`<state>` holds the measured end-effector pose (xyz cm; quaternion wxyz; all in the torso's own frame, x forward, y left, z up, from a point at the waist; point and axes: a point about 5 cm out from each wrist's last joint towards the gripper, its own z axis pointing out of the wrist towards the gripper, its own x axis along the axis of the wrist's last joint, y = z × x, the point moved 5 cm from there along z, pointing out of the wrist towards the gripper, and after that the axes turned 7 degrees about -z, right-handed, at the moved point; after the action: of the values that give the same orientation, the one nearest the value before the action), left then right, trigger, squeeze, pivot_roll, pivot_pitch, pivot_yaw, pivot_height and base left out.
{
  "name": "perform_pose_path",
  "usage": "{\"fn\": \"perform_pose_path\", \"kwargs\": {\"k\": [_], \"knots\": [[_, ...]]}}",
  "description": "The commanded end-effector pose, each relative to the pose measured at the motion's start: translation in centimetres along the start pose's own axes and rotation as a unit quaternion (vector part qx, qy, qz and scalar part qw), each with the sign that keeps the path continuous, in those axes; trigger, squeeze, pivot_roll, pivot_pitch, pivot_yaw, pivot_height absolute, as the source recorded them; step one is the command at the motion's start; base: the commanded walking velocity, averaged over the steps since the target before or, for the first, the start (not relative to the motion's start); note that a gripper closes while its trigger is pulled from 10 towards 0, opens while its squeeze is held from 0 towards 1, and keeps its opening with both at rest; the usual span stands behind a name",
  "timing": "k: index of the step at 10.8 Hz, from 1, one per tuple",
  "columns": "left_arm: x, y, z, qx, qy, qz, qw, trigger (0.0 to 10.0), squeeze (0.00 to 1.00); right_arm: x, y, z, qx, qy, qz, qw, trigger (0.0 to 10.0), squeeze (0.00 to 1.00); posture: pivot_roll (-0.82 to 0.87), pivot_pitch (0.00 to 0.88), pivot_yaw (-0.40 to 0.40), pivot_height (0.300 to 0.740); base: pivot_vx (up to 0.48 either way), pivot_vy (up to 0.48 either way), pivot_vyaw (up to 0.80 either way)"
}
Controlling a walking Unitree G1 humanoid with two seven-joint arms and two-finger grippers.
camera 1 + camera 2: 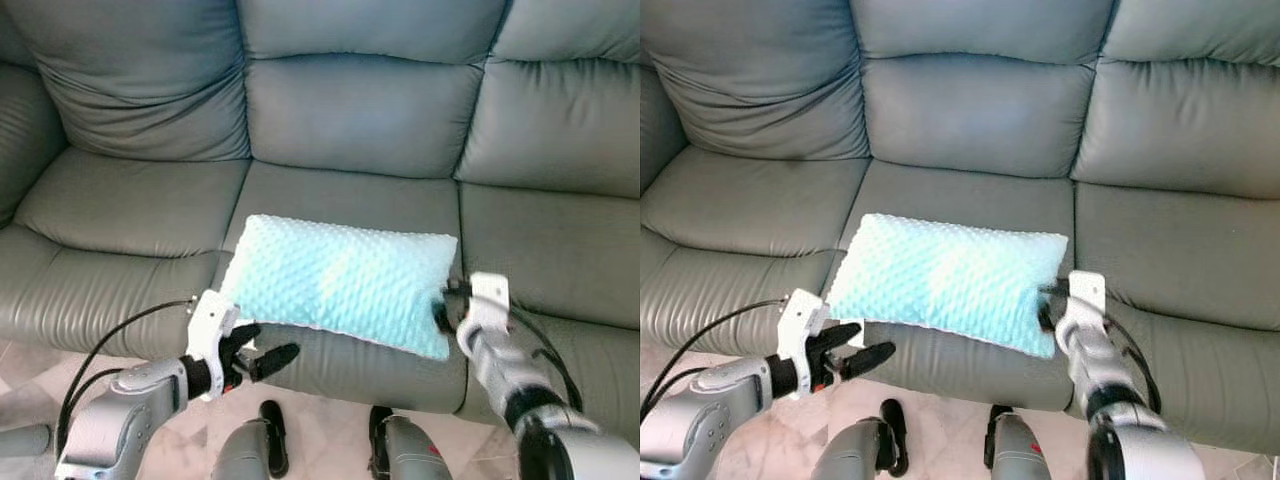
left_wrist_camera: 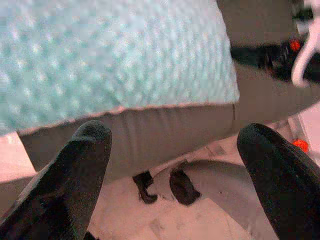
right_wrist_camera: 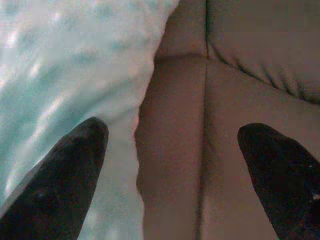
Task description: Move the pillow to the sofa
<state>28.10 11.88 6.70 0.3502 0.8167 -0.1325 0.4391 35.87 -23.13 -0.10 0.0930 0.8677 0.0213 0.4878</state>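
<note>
- Light turquoise rectangular pillow (image 1: 340, 282) is showing nubby, dimpled plush cloth, matt.
- Grey leather-look sofa (image 1: 360, 110) is looking smooth, creased, faintly sheened.
- Pale floor (image 1: 940, 440) is looking glossy, tile-like.

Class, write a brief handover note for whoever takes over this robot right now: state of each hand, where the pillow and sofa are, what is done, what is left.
Left hand: open, holding nothing, just off the pillow's near left corner, by the seat's front edge.
Right hand: open, at the pillow's right end.
Light blue dotted fabric pillow: lying flat on the middle seat of the grey leather sofa, near the front edge.
Done: pillow is on the sofa, released.
Left: draw both arms back, probably.
</note>
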Motion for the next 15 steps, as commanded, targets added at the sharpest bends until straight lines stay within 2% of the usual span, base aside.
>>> {"fn": "perform_pose_path", "kwargs": {"k": [1, 3, 4, 5, 6, 7, 9, 10, 12, 14, 15], "knots": [[-0.3, -0.6, -0.1, 0.014, 0.003, -0.008, 1.0, 10.0, 0.0, -0.9, 0.4, -0.2, -0.008, -0.004, -0.019, 1.0, 10.0, 0.0, 0.01, 0.327, 0.052, 0.74, 0.0, 0.0, 0.0], [0.6, -1.0, 0.6, 0.023, 0.021, -0.007, 1.0, 10.0, 0.0, -0.1, 1.3, -0.7, -0.036, 0.039, -0.052, 0.997, 10.0, 0.0, -0.02, 0.298, 0.038, 0.74, 0.0, 0.0, 0.0], [1.2, -1.7, 1.0, 0.039, 0.034, 0.0, 0.999, 10.0, 0.0, 0.5, 1.8, -1.4, -0.065, 0.069, -0.071, 0.993, 10.0, 0.0, -0.04, 0.272, 0.027, 0.74, 0.0, 0.0, 0.0], [2.0, -2.3, 1.3, 0.054, 0.05, 0.002, 0.997, 10.0, 0.0, 1.4, 1.3, -2.2, -0.07, 0.097, -0.08, 0.99, 10.0, 0.0, -0.05, 0.25, 0.02, 0.74, 0.0, 0.0, 0.0], [3.5, -3.6, 1.2, 0.098, 0.083, 0.009, 0.992, 10.0, 0.0, 3.0, -0.1, -3.7, -0.066, 0.145, -0.071, 0.985, 10.0, 0.0, -0.06, 0.22, 0.01, 0.74, 0.0, 0.0, 0.0], [5.4, -5.1, 0.7, 0.151, 0.122, 0.026, 0.981, 10.0, 0.0, 5.1, -1.8, -5.4, -0.054, 0.195, -0.065, 0.977, 10.0, 0.0, -0.07, 0.189, -0.001, 0.74, 0.0, 0.0, 0.0], [8.1, -5.3, 0.5, 0.174, 0.171, 0.054, 0.968, 10.0, 0.0, 7.6, -3.6, -7.2, -0.033, 0.248, -0.062, 0.966, 10.0, 0.0, -0.08, 0.132, -0.015, 0.74, 0.0, 0.0, 0.0], [10.4, -5.2, -0.1, 0.191, 0.218, 0.08, 0.954, 10.0, 0.0, 9.6, -4.2, -8.6, -0.025, 0.282, -0.054, 0.958, 10.0, 0.0, -0.09, 0.094, -0.016, 0.74, 0.0, 0.0, 0.0], [10.8, -5.4, -0.5, 0.218, 0.23, 0.113, 0.942, 10.0, 0.0, 10.5, -4.1, -9.3, -0.019, 0.295, -0.042, 0.954, 10.0, 0.0, -0.08, 0.064, -0.015, 0.74, 0.0, 0.0, 0.0], [10.3, -5.6, -1.7, 0.25, 0.243, 0.156, 0.924, 10.0, 0.0, 10.5, -4.0, -9.7, -0.014, 0.291, -0.035, 0.956, 10.0, 0.0, -0.07, 0.044, -0.018, 0.74, 0.0, 0.0, 0.0], [10.3, -5.5, -2.7, 0.272, 0.264, 0.166, 0.91, 10.0, 0.0, 10.4, -4.2, -10.0, -0.01, 0.288, -0.035, 0.957, 10.0, 0.0, -0.07, 0.035, -0.022, 0.74, 0.0, 0.0, 0.0]]}}
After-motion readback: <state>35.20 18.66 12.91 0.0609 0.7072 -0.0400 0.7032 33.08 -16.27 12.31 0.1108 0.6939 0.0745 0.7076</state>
